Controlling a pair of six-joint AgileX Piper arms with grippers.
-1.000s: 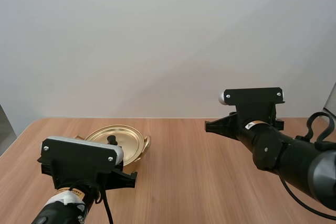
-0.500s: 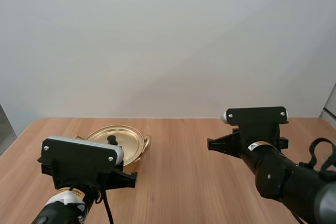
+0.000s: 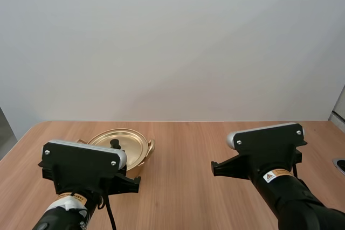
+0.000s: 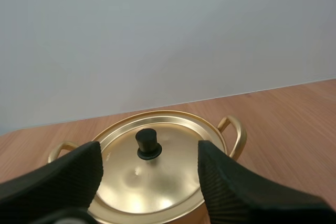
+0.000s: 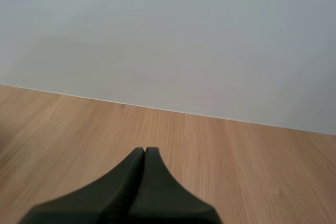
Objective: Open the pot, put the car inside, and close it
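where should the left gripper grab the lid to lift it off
By the black knob at the centre of the lid, coming straight down from above. It stands upright and narrow, easy to pinch, while the lid's rim lies flush on the pot.

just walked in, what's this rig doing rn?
Two-arm pot job. The left gripper is open and holds nothing, its fingers standing apart just short of the gold pot, roughly lined up with the black knob of the lid. The lid sits on the pot. The right gripper is shut on nothing, low over bare table.
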